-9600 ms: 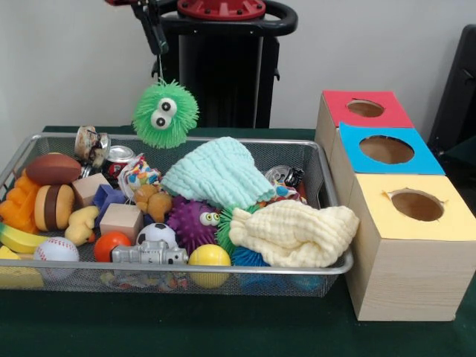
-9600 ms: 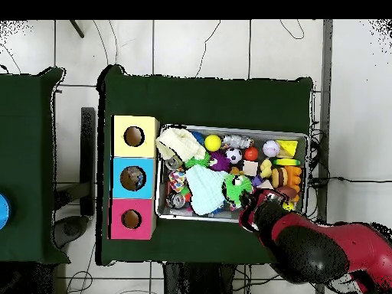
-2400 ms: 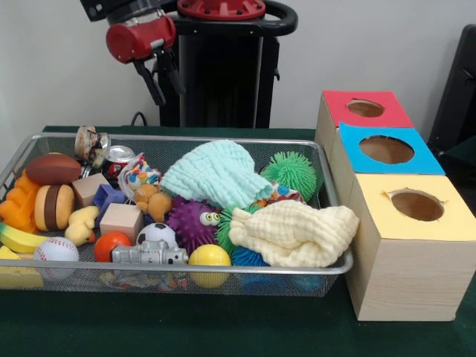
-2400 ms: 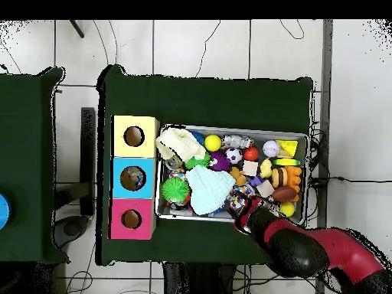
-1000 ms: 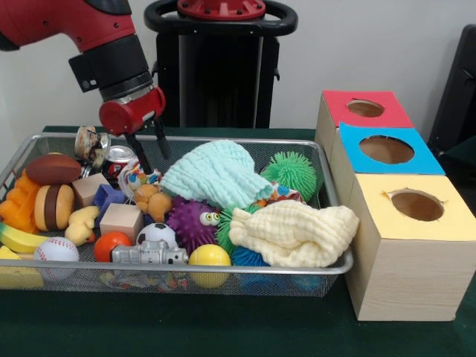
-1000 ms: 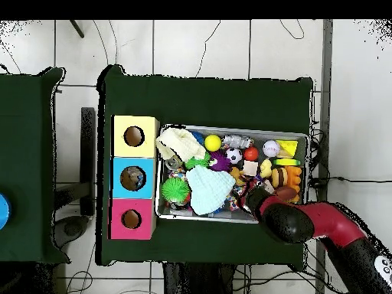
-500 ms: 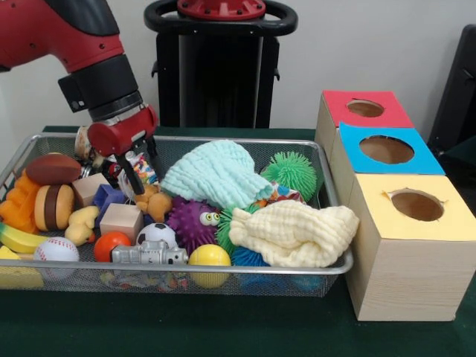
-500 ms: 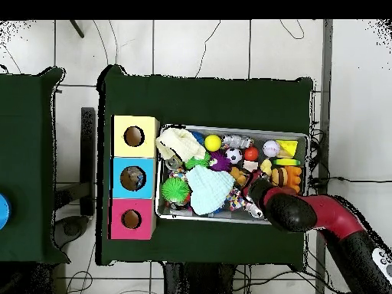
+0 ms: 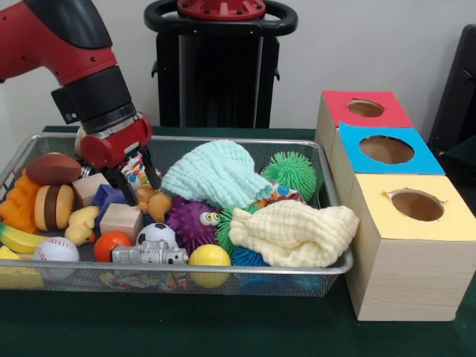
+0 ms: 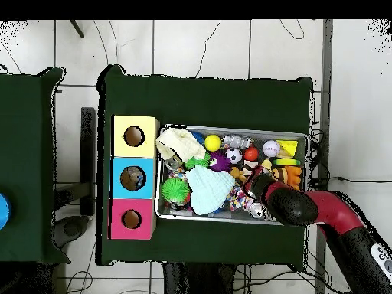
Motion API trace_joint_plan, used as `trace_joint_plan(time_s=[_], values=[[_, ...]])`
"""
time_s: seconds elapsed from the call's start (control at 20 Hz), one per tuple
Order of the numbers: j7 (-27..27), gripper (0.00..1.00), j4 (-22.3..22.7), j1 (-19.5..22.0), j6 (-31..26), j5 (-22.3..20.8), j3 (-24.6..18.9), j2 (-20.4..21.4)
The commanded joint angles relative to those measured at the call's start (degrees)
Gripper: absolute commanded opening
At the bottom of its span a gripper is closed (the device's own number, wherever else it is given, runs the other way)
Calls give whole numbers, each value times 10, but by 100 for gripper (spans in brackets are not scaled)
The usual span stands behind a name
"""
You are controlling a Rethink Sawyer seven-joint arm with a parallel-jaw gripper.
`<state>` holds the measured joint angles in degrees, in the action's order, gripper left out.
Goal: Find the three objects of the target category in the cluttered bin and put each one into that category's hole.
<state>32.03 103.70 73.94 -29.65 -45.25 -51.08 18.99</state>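
Dark green cloth is covering the surface [image 9: 223, 327], and a wire mesh bin [image 9: 245, 281] crowded with toys is sitting on it beside a row of three wooden boxes with holes in their tops, one lidded in red [image 9: 364, 108], one in blue [image 9: 387, 149] and one in yellow [image 9: 416, 206]. Sawyer's red and black gripper [image 9: 136, 183] is reaching down into the bin's left half, its two black fingers [image 9: 151, 173] spread apart and straddling a small tan plush animal [image 9: 153, 203], with nothing clamped between them. A blue plastic block [image 9: 108, 196] and a plain wooden cube [image 9: 121, 221] are lying just beside the fingers, and a mint green knitted cloth [image 9: 219, 172] is heaped to their right. Spiky rubber toys, likely not the target category, are sitting among the clutter: a green spiky ball [image 9: 291, 172] near the bin's far right corner and a purple spiky ball with eyes [image 9: 193, 222] near the plush. The step in hand looks like a search and pick descent. Which object is meant cannot be told; closing on it cleanly calls for lowering a little more without catching the cloth or the blocks, then lifting clear and carrying it to the matching hole.
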Motion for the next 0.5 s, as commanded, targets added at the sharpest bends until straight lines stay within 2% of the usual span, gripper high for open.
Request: trace_joint_plan(time_s=[0.05,0.5], values=[[-191,100,-81,-12,-79,-49,-8,-24],[-189,100,-91,-32,-78,-82,7,1]])
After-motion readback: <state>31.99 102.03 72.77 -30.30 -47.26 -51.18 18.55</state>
